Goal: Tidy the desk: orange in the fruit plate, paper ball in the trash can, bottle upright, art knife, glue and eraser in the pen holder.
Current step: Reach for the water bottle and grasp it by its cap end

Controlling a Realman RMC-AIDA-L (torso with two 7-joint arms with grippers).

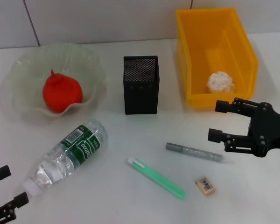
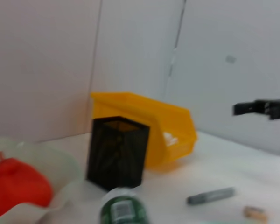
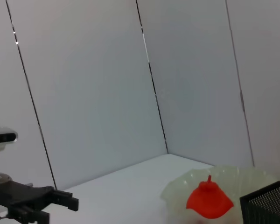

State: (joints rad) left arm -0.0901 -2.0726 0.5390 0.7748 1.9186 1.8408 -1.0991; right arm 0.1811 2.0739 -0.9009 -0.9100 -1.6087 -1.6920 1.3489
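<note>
Head view: crumpled paper ball (image 1: 220,82) inside glossy yellow plastic bin (image 1: 198,44)

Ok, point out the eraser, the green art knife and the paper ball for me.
eraser (image 1: 205,185), head view, middle of its top face.
green art knife (image 1: 157,178), head view, midway along its body.
paper ball (image 1: 220,82), head view, centre of the crumpled wad inside the yellow bin.

Both the right hand (image 1: 219,122) and left hand (image 1: 9,186) are matte black, with angular linkage fingers.
</note>
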